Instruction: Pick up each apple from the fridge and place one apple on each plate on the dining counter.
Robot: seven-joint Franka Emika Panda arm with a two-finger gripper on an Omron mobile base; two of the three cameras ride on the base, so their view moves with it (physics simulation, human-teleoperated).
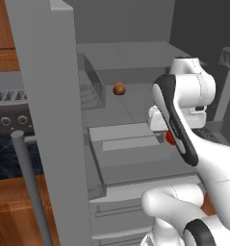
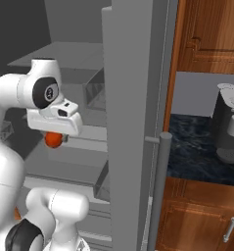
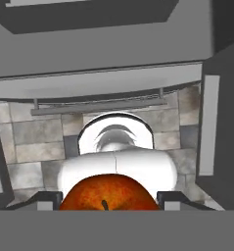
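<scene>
The fridge [image 1: 44, 96] stands open, its grey shelves and drawers in front of me. An orange-red apple [image 1: 119, 89] rests on an upper shelf, well back. My gripper [image 1: 168, 139] hangs lower and nearer, in front of the shelves, shut on the deep red apple [image 1: 170, 138]. From the right base view the same apple [image 2: 53, 139] shows under the hand, gripper [image 2: 54, 140] closed around it. In the hand view the red apple [image 3: 108, 193] sits between the fingertips [image 3: 47, 201] of the gripper [image 3: 108, 202], with tiled floor below. The plates and the dining counter are out of view.
The open fridge doors [image 2: 133, 98] flank the arm, each with a long bar handle [image 1: 32, 187] [image 2: 160, 191]. Beside the fridge run dark marbled counter tops [image 2: 197, 152] with a coffee machine [image 2: 228, 127] and a toaster [image 1: 8, 113], plus brown wooden cabinets [image 2: 206, 39].
</scene>
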